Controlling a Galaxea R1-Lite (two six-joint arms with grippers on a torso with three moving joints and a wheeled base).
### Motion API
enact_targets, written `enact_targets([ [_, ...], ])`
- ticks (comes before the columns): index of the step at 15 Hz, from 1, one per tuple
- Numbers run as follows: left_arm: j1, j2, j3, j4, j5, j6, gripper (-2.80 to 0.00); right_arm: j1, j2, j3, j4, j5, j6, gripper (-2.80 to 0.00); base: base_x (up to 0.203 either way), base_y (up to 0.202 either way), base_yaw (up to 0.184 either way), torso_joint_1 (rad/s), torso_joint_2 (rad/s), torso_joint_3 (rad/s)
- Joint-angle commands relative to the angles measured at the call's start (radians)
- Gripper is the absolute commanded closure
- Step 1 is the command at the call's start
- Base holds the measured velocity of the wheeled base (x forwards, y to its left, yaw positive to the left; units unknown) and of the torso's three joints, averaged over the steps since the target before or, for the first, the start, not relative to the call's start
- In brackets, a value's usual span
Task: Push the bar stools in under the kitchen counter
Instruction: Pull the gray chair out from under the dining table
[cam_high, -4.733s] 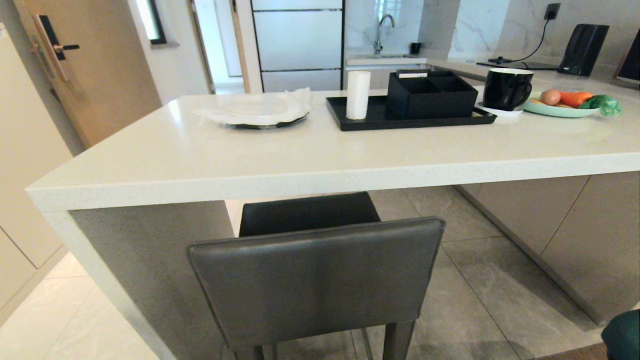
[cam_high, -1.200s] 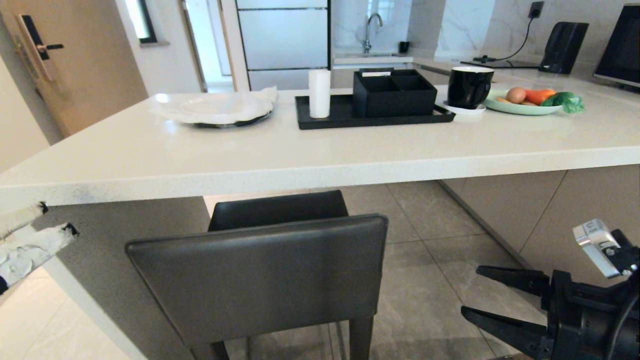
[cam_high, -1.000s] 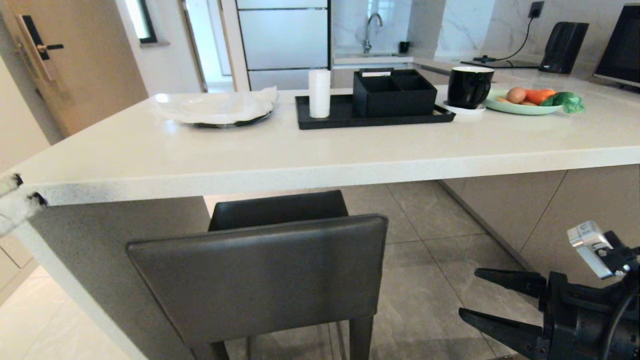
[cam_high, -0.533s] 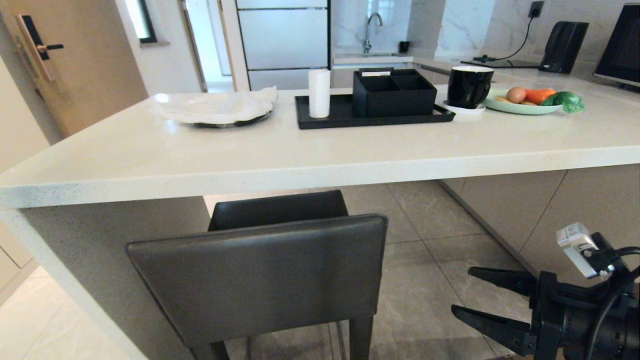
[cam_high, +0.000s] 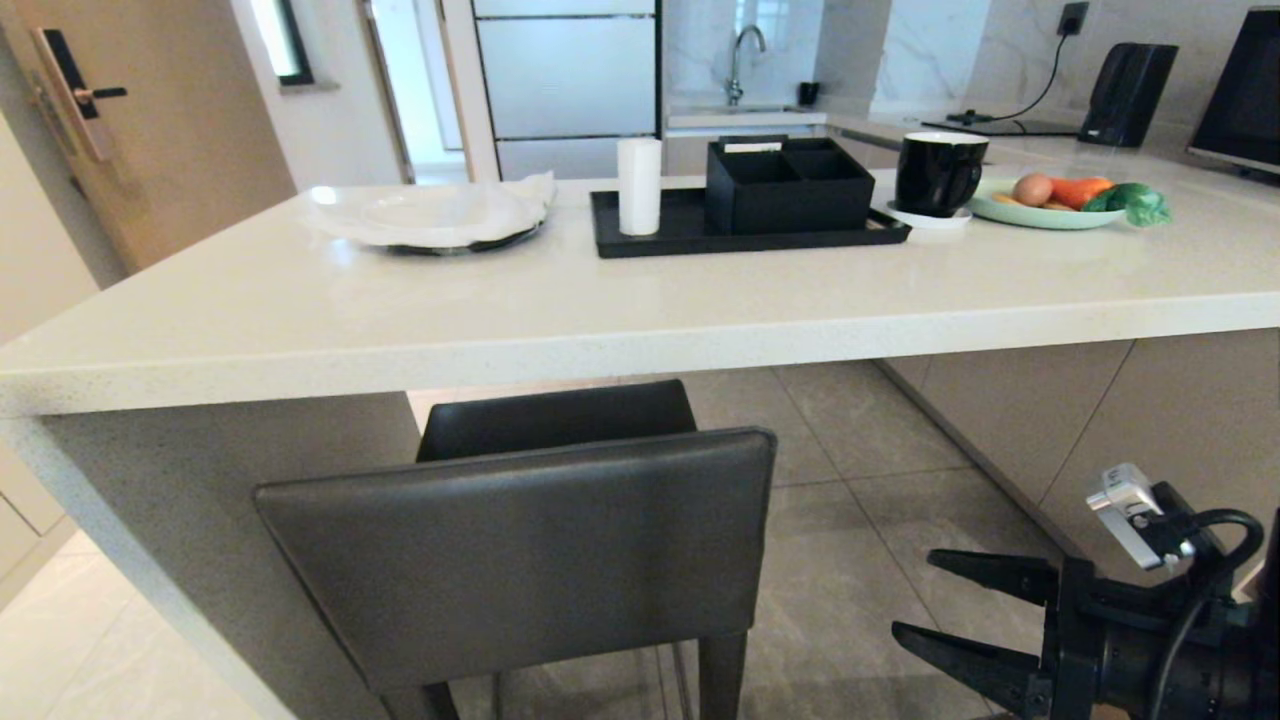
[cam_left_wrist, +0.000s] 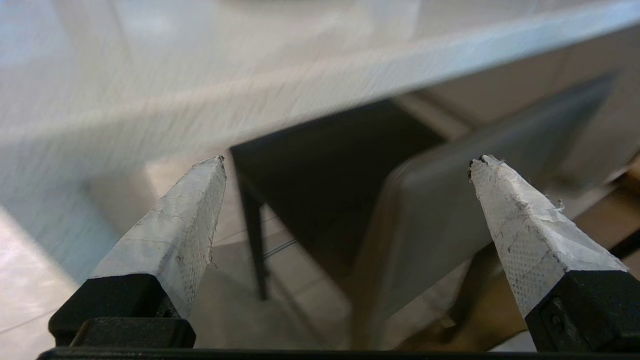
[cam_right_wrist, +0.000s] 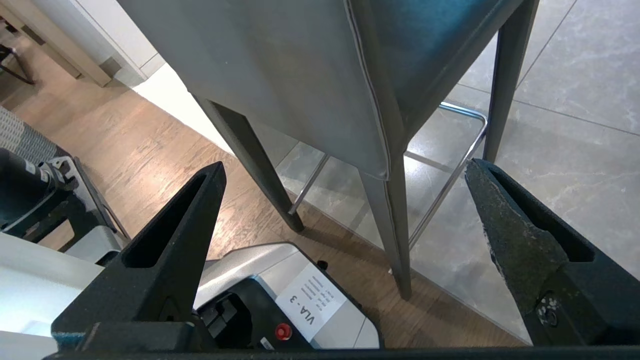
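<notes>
Hanging low at the head view's right edge, the right gripper (cam_high: 930, 610) has its black fingers spread wide with nothing between them, pointing toward the grey stool (cam_high: 520, 555) but well short of it. Its own wrist view looks between those fingers (cam_right_wrist: 170, 240) at the stool's backrest (cam_right_wrist: 280, 75), its dark tapered legs (cam_right_wrist: 390, 225) and a thin metal footrest (cam_right_wrist: 450, 165), with the robot's base (cam_right_wrist: 280, 300) below on the wooden floor.

The left gripper (cam_left_wrist: 345, 165) is out of the head view; its wrist camera shows two white-wrapped fingers (cam_left_wrist: 175, 240) also spread wide and empty, aimed at the blurred stool and the counter edge above it.

The stool stands with its seat partly under the white counter (cam_high: 600, 320) and its square backrest outside the edge, facing the robot.

On the counter lie a white plate (cam_high: 430, 215), a black tray (cam_high: 700, 235) with a white cylinder (cam_high: 639, 185) and a black box (cam_high: 790, 185), a black mug (cam_high: 935, 172) and a green plate of vegetables (cam_high: 1050, 205).
</notes>
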Motion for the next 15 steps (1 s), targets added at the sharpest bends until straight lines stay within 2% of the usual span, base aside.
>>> enact_targets([
  [1, 0.014, 0.125, 0.069, -0.113, -0.013, 0.043, -2.8, 0.0, 0.003, 0.004, -0.005, 0.004, 0.0, -2.8, 0.0, 0.0, 0.0, 0.0, 0.0, 0.0],
  [3, 0.014, 0.232, 0.103, -0.191, -0.017, 0.102, -2.8, 0.001, 0.006, 0.004, -0.005, 0.005, 0.002, -2.8, 0.0, 0.0, 0.0, 0.0, 0.0, 0.0],
  [6, -0.03, 0.381, 0.156, -0.318, -0.019, 0.125, -2.8, 0.004, 0.031, 0.004, -0.028, 0.005, 0.001, -2.8, 0.0, 0.0, 0.0, 0.0, 0.0, 0.0],
  [10, -0.127, 0.518, 0.182, -0.354, -0.019, 0.152, -2.8, 0.004, 0.065, 0.005, -0.061, 0.004, 0.0, -2.8, 0.0, 0.0, 0.0, 0.0, 0.0, 0.0],
  [15, -0.348, 0.546, 0.186, -0.354, -0.019, 0.152, -2.8, 0.004, 0.098, 0.003, -0.087, 0.004, 0.0, -2.8, 0.0, 0.0, 0.0, 0.0, 0.0, 0.0],
])
